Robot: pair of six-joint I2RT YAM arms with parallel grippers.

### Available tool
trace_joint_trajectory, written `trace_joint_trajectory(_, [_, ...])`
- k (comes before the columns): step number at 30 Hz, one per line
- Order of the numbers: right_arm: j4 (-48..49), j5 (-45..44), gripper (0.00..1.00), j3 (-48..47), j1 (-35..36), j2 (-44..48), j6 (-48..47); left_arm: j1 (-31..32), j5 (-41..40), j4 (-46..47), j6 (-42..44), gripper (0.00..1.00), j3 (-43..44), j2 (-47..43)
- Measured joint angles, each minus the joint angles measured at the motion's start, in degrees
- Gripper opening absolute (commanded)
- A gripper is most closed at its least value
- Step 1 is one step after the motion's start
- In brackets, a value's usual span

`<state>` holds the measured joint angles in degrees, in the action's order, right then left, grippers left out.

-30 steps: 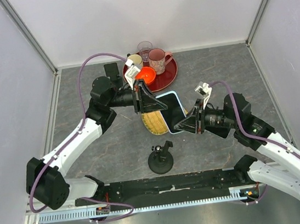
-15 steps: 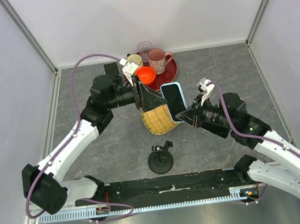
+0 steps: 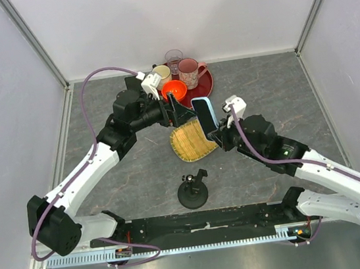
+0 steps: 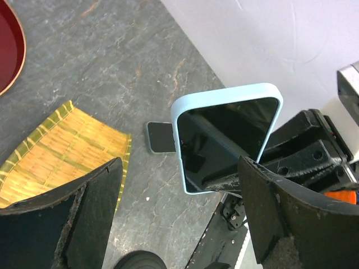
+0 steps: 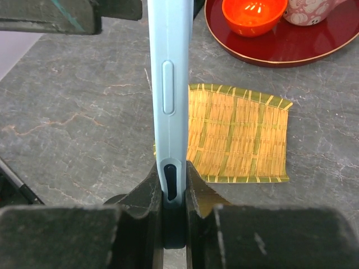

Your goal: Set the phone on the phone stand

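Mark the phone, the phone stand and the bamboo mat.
Light-blue-cased phone (image 4: pixel 224 140): left wrist view, dark screen.
Black phone stand (image 3: pixel 192 199): top external view, round base.
Yellow bamboo mat (image 5: pixel 241 133): right wrist view, middle slats.

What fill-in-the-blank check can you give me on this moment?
The ___ hand clamps the phone.
The left hand is ___.
The phone stand holds ___.
The orange bowl sits on the red ___.
Missing words: right; open; nothing; tray.

Overhead and 2 close wrist views share phone (image 4: pixel 224 143).
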<state>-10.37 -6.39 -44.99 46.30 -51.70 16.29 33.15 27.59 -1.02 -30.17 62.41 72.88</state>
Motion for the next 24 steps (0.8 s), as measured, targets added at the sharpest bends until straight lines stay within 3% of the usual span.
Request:
trace_joint_trajectory(13, [3.74, -10.64, 0.0, -2.12, 7.32, -9.62, -0.02, 0.0, -2.56, -1.53, 0.0, 0.95, 0.0, 0.66])
trace_joint_trajectory(19, [5.49, -13.05, 0.0, -3.96, 9.9, -12.31, -0.04, 0.0, -2.56, -0.48, -0.09, 0.92, 0.0, 0.61])
trace_joint_trajectory(24, [6.49, -16.13, 0.0, -5.64, 12.83, -14.49, -0.09, 0.0, -3.08, -0.48, -0.15, 0.82, 0.0, 0.57])
